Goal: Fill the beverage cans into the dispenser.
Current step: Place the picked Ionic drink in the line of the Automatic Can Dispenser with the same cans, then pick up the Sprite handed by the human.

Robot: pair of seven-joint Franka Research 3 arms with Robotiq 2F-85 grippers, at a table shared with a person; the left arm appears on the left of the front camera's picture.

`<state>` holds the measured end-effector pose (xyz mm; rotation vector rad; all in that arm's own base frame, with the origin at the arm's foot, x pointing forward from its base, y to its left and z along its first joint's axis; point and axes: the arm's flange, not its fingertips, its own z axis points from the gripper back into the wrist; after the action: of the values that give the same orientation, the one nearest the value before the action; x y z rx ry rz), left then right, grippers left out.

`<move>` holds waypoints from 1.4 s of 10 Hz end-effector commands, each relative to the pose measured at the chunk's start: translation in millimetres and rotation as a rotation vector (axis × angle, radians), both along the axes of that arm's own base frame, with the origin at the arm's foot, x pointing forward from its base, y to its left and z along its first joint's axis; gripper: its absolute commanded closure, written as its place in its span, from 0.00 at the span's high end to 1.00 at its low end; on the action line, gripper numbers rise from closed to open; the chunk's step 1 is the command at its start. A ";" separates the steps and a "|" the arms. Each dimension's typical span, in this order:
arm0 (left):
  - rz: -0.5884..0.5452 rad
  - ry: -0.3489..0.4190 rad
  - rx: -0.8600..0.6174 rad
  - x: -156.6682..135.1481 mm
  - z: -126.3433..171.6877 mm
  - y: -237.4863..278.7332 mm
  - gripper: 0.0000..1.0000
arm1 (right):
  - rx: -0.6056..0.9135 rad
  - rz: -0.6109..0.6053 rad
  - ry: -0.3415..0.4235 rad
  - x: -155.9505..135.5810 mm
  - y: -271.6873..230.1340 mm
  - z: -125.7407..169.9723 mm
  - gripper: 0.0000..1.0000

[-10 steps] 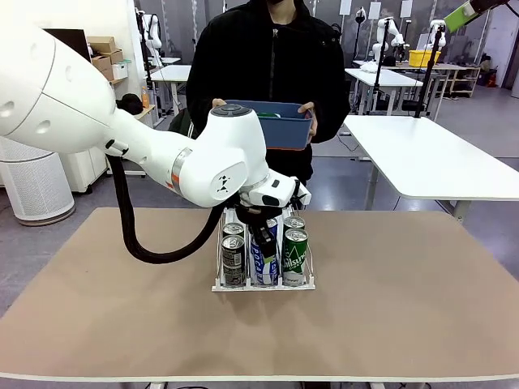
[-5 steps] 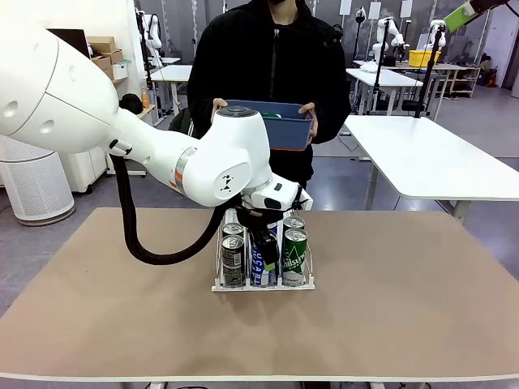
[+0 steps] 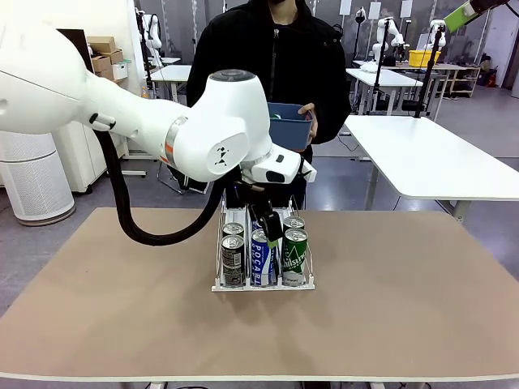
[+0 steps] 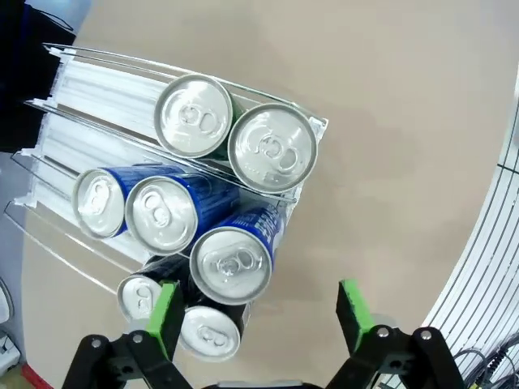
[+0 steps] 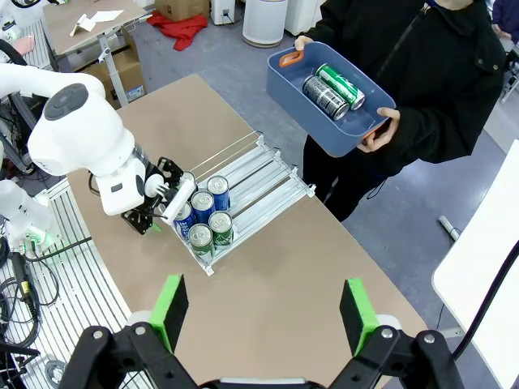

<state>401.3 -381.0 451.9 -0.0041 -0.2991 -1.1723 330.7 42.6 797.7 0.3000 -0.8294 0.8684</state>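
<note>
My left gripper (image 4: 259, 314) hung open.
The blue can (image 4: 233, 261) at twelve o'clock maybe leaned; I could knock it.

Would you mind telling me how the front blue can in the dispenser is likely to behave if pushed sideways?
The blue can is tall and slim, so it would probably tip rather than slide. The wire rails of the dispenser and the neighbouring dark can and green can should likely keep it upright. Its glossy metal side may be slippery.
</note>
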 end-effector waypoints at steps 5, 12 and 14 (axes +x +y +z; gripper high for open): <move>0.000 0.000 0.000 0.0 0.0 0.0 1.00 | -0.001 0.002 0.004 0.1 0.3 -1.1 1.00; -0.053 0.051 -0.088 -18.3 45.3 40.0 1.00 | -0.001 0.002 0.004 0.1 0.3 -1.1 1.00; -0.019 0.017 -0.165 -28.6 97.2 89.8 1.00 | -0.001 0.002 0.004 0.1 0.3 -1.1 1.00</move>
<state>385.5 -333.8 531.3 -0.1257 -0.3680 -1.1652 330.9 42.4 797.6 0.3002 -0.8294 0.8680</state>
